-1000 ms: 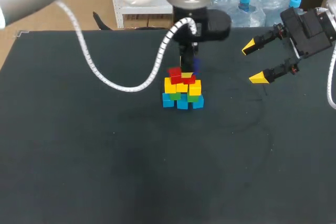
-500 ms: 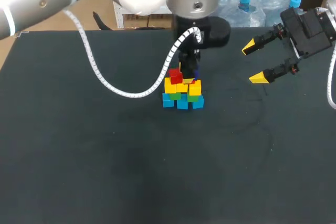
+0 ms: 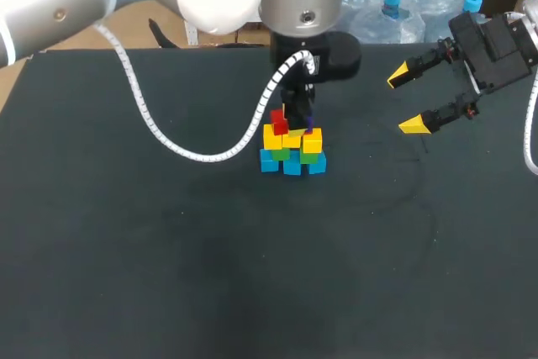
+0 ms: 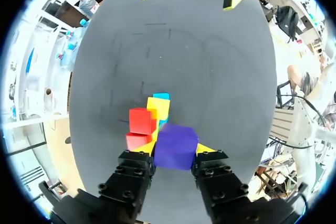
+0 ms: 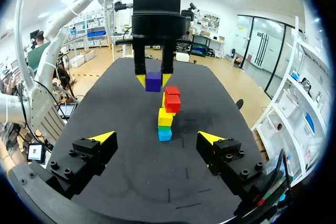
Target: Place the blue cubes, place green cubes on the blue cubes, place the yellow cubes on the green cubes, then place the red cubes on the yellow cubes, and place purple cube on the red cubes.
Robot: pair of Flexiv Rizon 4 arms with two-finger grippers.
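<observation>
On the dark desk (image 3: 168,250), toward its far middle, stands our cube stack (image 3: 292,150). Our left gripper (image 4: 176,153) is clamped on the purple cube (image 4: 176,142), near the red cubes (image 4: 140,121) but not yet on them. Our right gripper (image 3: 407,101) stands apart. The cube looks light, rigid and slick, so opposite flat faces suit.

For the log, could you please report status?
Left gripper shut on purple cube, close by the red cubes, not yet placed. Right gripper open, away from stack. Nothing in the way.

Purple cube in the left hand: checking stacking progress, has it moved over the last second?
Yes. The purple cube has sunk toward the multicoloured cube stack.
</observation>
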